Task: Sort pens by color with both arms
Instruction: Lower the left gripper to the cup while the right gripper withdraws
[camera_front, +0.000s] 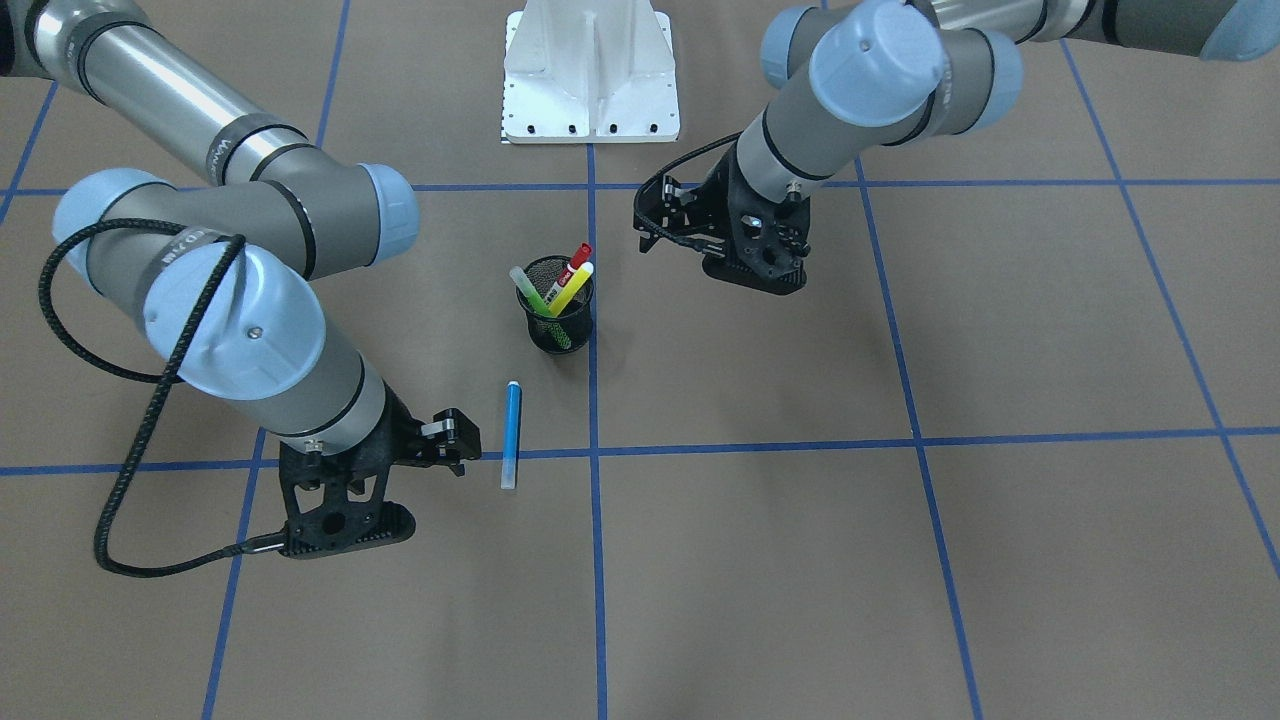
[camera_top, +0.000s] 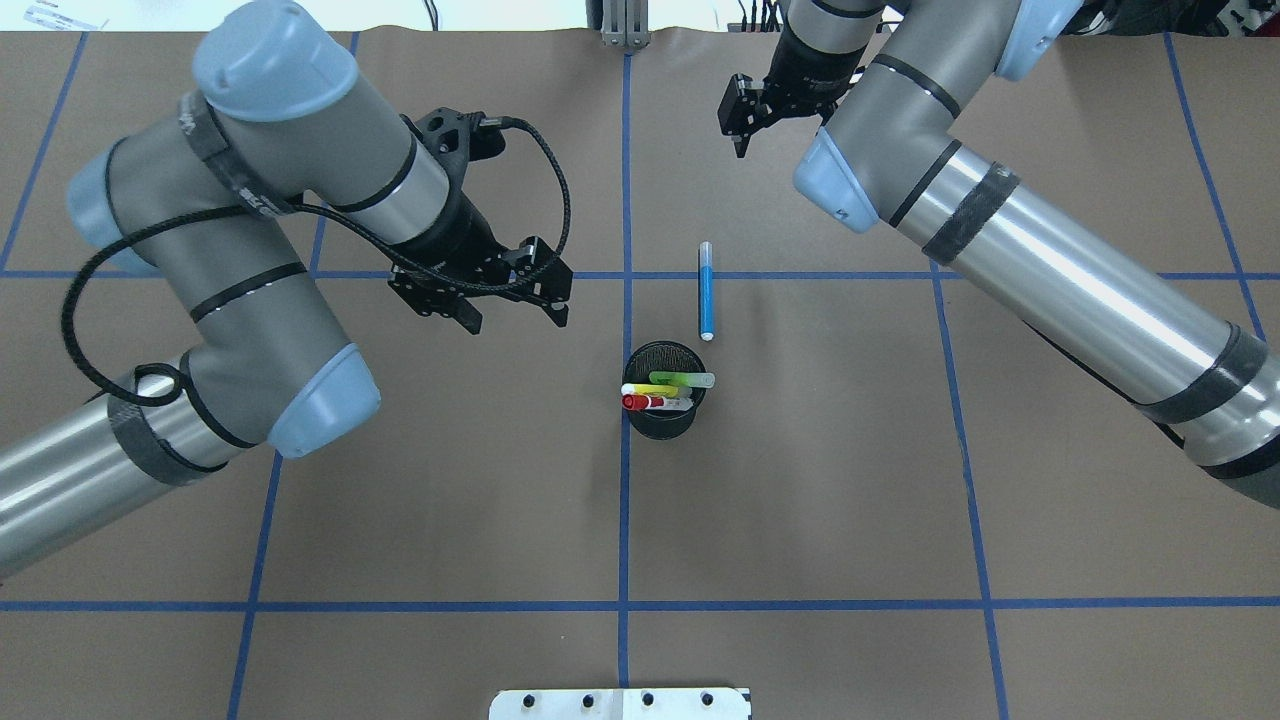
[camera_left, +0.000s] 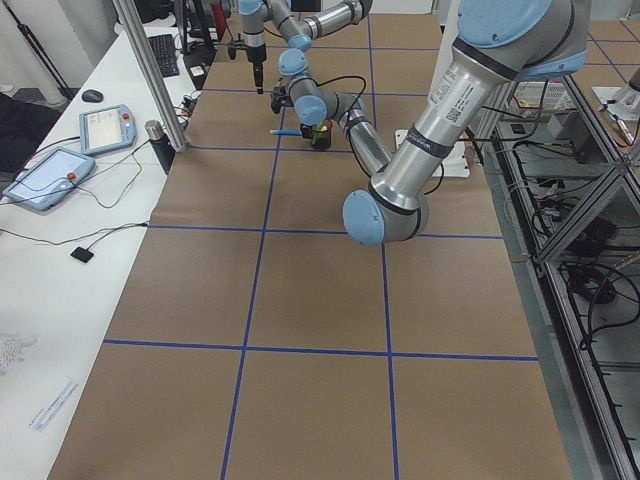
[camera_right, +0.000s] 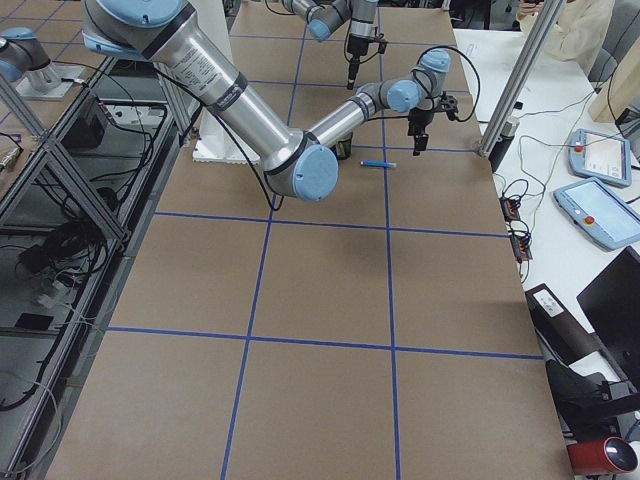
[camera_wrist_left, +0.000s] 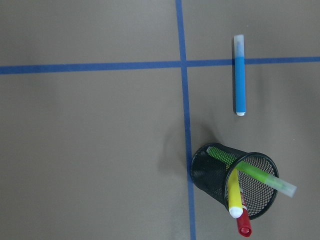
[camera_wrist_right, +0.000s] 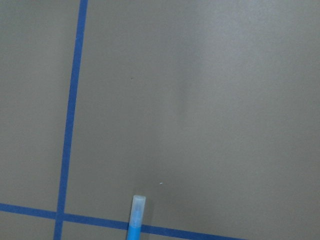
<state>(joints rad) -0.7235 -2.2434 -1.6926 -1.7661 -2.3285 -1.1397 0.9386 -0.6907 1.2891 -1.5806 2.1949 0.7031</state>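
Note:
The blue pen (camera_front: 511, 435) (camera_top: 706, 290) lies flat on the brown table across a blue tape line; it also shows in the left wrist view (camera_wrist_left: 239, 75) and at the bottom edge of the right wrist view (camera_wrist_right: 134, 220). The green pen (camera_top: 685, 379), the yellow pen (camera_top: 650, 389) and the red-capped white pen (camera_top: 640, 402) stand in the black mesh cup (camera_top: 660, 425). My left gripper (camera_top: 512, 318) is open and empty, to the left of the cup. My right gripper (camera_top: 742, 148) looks open and empty, beyond the blue pen's far end.
The white pedestal base (camera_front: 590, 80) stands at the robot's edge of the table. Blue tape lines (camera_top: 625, 500) divide the brown table into squares. Both arms reach in above the table on either side of the cup.

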